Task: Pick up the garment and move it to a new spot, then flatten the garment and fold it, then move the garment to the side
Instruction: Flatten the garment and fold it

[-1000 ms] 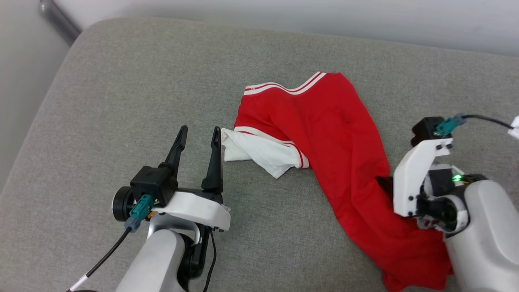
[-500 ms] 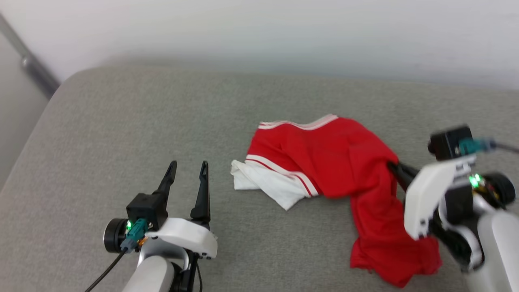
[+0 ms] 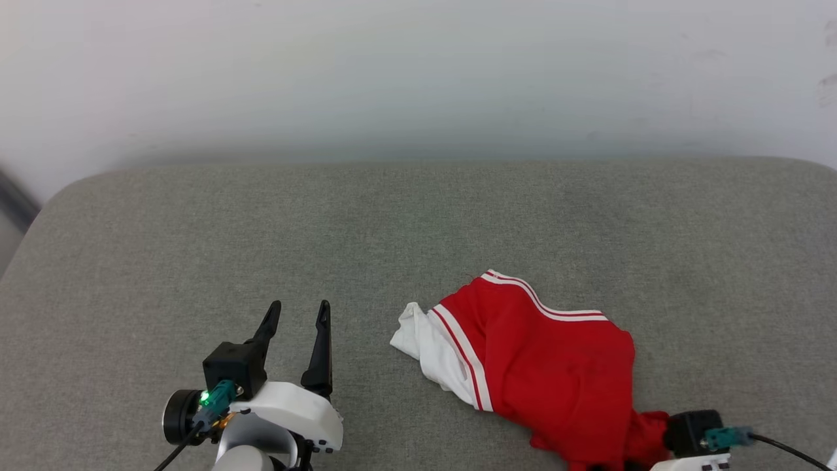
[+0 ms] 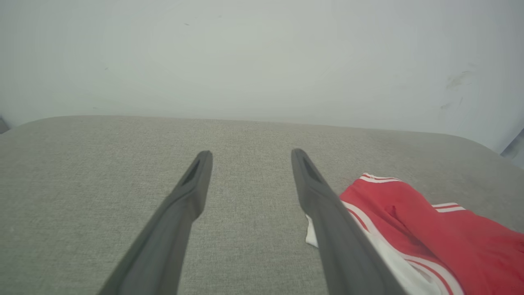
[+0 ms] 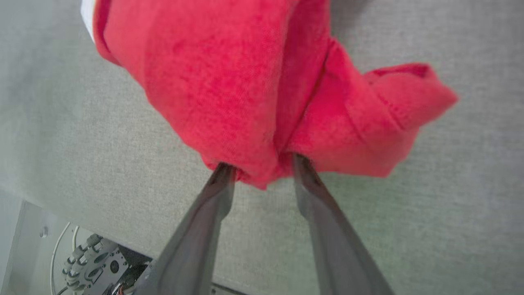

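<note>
The garment lies bunched on the grey cushion, near right of the middle: red body, one white sleeve with red-white trim toward the left. My left gripper stands open and bare a short way left of that sleeve; in the left wrist view the garment sits beside its right finger. In the right wrist view my right gripper has its jaws parted, tips pushed into a red fold of the garment, a small wad of cloth between them.
The grey cushioned surface stretches wide to the left and back, ending at a white wall. Its near edge and my wheeled base show below the right gripper.
The head camera has tilted up. The garment has been drawn toward the near right and gathered into a tighter heap. My right jaws have parted on the cloth. The left gripper stays open.
</note>
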Tool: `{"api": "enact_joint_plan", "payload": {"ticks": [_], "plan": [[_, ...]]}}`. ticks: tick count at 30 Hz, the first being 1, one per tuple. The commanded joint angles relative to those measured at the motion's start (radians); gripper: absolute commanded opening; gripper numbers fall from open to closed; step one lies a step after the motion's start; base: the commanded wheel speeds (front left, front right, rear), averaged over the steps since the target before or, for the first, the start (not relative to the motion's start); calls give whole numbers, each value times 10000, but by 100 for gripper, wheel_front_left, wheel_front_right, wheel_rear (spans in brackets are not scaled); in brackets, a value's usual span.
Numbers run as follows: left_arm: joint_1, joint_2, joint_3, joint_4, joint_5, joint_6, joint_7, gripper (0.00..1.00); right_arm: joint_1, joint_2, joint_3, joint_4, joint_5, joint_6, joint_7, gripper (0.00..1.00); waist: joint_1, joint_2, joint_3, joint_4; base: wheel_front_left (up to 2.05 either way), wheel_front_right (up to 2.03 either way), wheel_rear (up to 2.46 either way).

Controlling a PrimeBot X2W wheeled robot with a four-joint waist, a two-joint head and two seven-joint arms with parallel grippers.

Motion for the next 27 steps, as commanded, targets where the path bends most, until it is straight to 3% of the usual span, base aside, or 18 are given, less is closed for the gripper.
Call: {"api": "enact_joint_plan", "payload": {"ticks": [1, 7, 15, 22, 27], "plan": [[115, 73, 15, -49, -54, 50, 41, 100, -14, 90, -207, -61, -50, -1, -601, 100, 1, 0, 21, -27, 0, 0, 0], [150, 128, 10, -160, -86, 115, 91, 100, -286, 274, -882, -484, -409, -3, -2778, 100, 1, 0, 92, -55, 0, 0, 0], [247, 149, -5, -208, -140, 214, 160, 100, -669, 385, -1550, -954, -786, -1, -4739, 100, 1, 0, -3, 53, 0, 0, 0], [-201, 282, -396, -450, 35, 99, 852, 100, -990, 411, -1758, -1333, -1076, -1, -5409, 100, 1, 0, 29, 28, 0, 0, 0], [-1236, 377, -1112, -516, 188, -430, 2340, 100, -1262, 418, -1648, -1657, -1194, -1, -5384, 100, 1, 0, 479, -141, 0, 0, 0]]}}
